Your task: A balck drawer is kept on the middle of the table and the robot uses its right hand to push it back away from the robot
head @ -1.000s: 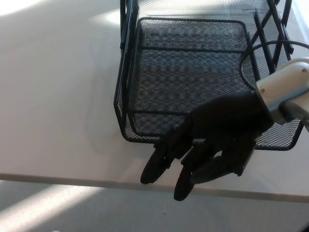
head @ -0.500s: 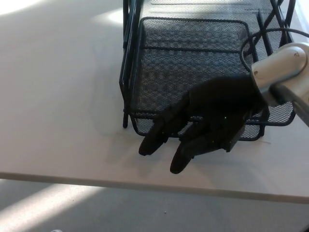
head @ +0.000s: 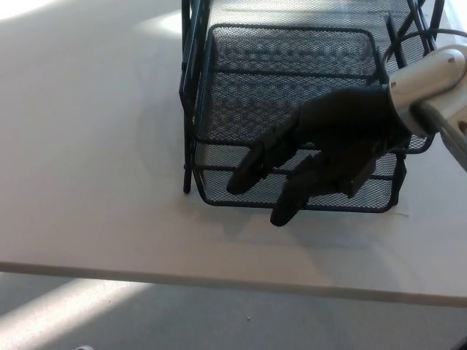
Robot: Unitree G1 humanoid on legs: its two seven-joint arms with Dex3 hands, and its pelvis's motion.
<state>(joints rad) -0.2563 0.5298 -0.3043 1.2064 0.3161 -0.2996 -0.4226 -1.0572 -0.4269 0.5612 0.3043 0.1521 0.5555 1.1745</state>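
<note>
Two stacked drawers: black wire mesh, rectangular, shallow, with a rolled rim and a fine diamond weave on floor and walls. They sit inside one frame (head: 191, 95) of thin black rods, whose uprights show at the left and right.

One table (head: 87, 146): pale, smooth, matte surface, its near edge a straight line below the hand; a strip of grey floor (head: 219, 321) beyond that edge.

One robot hand (head: 328, 149), the right: black, thick blunt fingers, joined to a light grey wrist (head: 430, 76) with one black cable (head: 408, 40) looping above it. Fingers (head: 292, 200) slightly parted and extended toward picture left and down, holding nothing.

Position: the hand lies over the upper drawer's near right part, its fingertips across the front wall. The upper drawer extends away from and to the left of the hand; whether palm or fingers touch the mesh cannot be told.
</note>
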